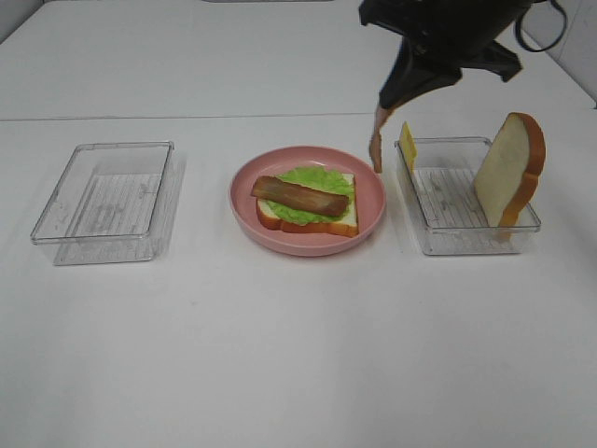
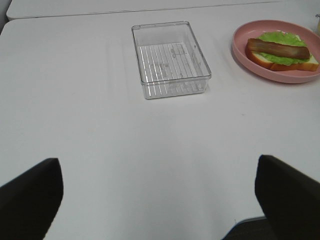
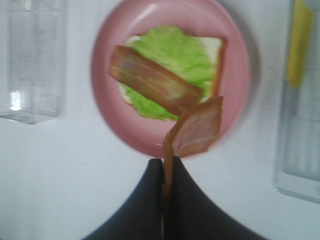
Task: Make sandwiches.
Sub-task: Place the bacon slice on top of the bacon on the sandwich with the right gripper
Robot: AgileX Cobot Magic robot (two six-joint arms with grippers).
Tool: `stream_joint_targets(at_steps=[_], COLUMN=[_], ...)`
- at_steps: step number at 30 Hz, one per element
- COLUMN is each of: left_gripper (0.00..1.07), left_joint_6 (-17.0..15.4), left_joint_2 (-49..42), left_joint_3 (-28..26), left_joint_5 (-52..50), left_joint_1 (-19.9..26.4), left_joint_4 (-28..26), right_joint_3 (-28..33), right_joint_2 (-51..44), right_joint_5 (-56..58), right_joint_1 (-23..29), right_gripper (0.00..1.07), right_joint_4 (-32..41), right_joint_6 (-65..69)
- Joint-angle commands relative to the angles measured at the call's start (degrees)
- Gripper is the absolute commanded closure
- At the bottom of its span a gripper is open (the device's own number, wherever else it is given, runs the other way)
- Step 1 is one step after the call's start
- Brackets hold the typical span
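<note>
The sandwiches show as one open stack on the pink plate [image 1: 373, 210]: a white bread slice [image 1: 343, 224] under a green lettuce leaf [image 1: 322, 182], with a brown bacon strip [image 1: 298, 195] across it. My right gripper [image 1: 384, 101] is shut on a second bacon strip [image 1: 376, 145], which hangs just above the plate's far right rim. The right wrist view has this bacon strip [image 3: 197, 130] dangling from the gripper [image 3: 166, 167] over the plate [image 3: 115, 120]. My left gripper [image 2: 157, 165] is open and empty over bare table, well short of the plate [image 2: 245, 55].
A clear container [image 1: 466, 233] to the right of the plate holds an upright bread slice [image 1: 508, 168] and a yellow cheese slice [image 1: 408, 145] leaning on its left wall. An empty clear container [image 1: 103, 201] stands to the left of the plate, also seen as the container [image 2: 170, 60].
</note>
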Motion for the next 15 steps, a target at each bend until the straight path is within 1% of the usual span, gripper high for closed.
stream_joint_targets(at_steps=[1,3,4,6,7,8,10,11,12,13,14,15], left_gripper=[0.06,0.06,0.06,0.06,0.06,0.06,0.06,0.06,0.06,0.06,0.06,0.06], left_joint_6=[0.0,0.0,0.0,0.0,0.0,0.0,0.0,0.0,0.0,0.0,0.0,0.0], left_joint_2=[-1.0,-1.0,-1.0,-1.0,-1.0,-1.0,-1.0,-1.0,-1.0,-1.0,-1.0,-1.0], left_joint_3=[0.0,0.0,0.0,0.0,0.0,0.0,0.0,0.0,0.0,0.0,0.0,0.0], left_joint_5=[-0.3,-0.3,-0.3,-0.3,-0.3,-0.3,-0.3,-0.3,-0.3,-0.3,-0.3,-0.3], left_joint_1=[-0.2,-0.2,-0.2,-0.2,-0.2,-0.2,-0.2,-0.2,-0.2,-0.2,-0.2,-0.2], left_joint_4=[0.2,0.2,0.2,0.2,0.2,0.2,0.2,0.2,0.2,0.2,0.2,0.2], right_joint_3=[-0.2,-0.2,-0.2,-0.3,-0.3,-0.3,-0.3,-0.3,-0.3,-0.3,-0.3,-0.3], right_joint_2=[-0.2,0.4,0.4,1.9,1.9,3.5,4.5,6.4,6.4,8.5,9.5,9.5], right_joint_5=[-4.2,-9.2,-9.2,-13.9,-13.9,-16.1,-17.0,-18.0,-18.0,-18.6,-19.0,-19.0], right_joint_1=[2.0,4.6,4.6,6.9,6.9,7.8,8.3,9.0,9.0,9.2,9.4,9.4], right_gripper=[1.07,1.07,1.07,1.07,1.07,1.07,1.07,1.07,1.07,1.07,1.07,1.07], right_joint_4=[5.5,9.3,9.3,11.9,11.9,13.8,14.9,17.5,17.5,21.1,22.9,22.9], right_joint_6=[-3.7,-6.6,-6.6,-7.9,-7.9,-8.8,-9.5,-11.2,-11.2,-13.2,-14.5,-14.5])
